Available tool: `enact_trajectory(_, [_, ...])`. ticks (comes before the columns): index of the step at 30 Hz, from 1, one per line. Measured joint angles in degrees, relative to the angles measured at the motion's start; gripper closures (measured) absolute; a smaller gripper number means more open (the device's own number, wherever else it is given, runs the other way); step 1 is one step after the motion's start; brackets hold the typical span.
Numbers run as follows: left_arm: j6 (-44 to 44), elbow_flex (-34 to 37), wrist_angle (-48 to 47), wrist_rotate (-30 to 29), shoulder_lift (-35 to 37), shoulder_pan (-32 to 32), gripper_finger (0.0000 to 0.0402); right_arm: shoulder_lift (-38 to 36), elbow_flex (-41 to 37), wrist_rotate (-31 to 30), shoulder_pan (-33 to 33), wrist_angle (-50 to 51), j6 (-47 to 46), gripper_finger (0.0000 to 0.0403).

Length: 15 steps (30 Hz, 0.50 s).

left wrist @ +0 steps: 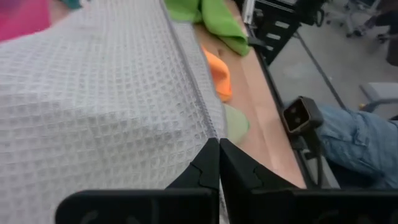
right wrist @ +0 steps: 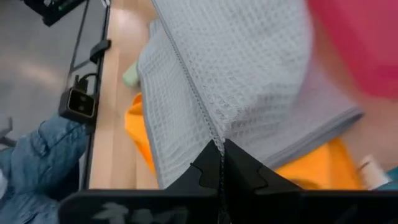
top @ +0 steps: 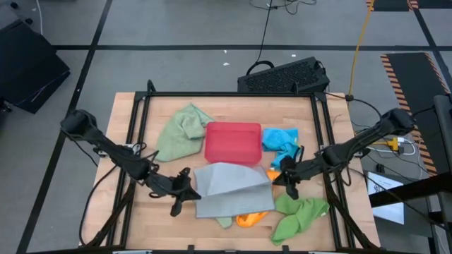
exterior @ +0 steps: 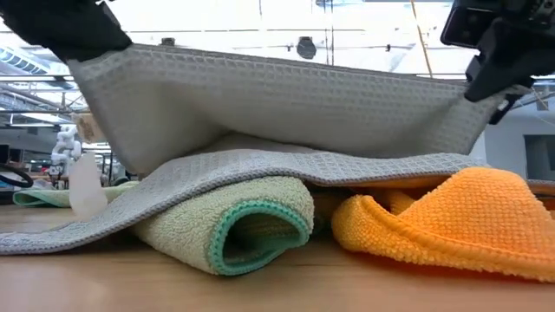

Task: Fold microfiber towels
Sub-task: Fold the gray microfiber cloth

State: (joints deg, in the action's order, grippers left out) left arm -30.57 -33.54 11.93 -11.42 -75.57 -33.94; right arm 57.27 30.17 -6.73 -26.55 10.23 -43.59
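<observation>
Above, the left gripper (top: 189, 189) and right gripper (top: 280, 176) each pinch an edge of the grey-blue towel (top: 229, 189), fingers clamped together on its hem. Between them the cloth hangs slack over a sage green towel (exterior: 227, 227) and the orange towel (exterior: 451, 221). Beyond both grippers sits the red tray (top: 233, 142), apparently holding nothing.

Grey towel (top: 229, 189): pale grey-blue, waffle grid weave. Sage towel (exterior: 227, 227) under it, as I see it low: looped pile, teal stitched edge. Second sage towel (top: 180, 131): plain. Orange towel (exterior: 451, 221): bright, nubby. Green towel (top: 298, 215): vivid lime. Blue towel (top: 281, 143): bright cyan. Tray (top: 232, 142): solid red. Table (top: 332, 134): light wood.
</observation>
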Motion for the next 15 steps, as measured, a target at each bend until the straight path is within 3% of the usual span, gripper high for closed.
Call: enact_trajectory(15, [-3.16, 0.09, 1.74, 3.12, -5.71, -0.33, 0.0396, 10.47, -0.02, 1.12, -4.05, -7.18, -4.7, 0.0388])
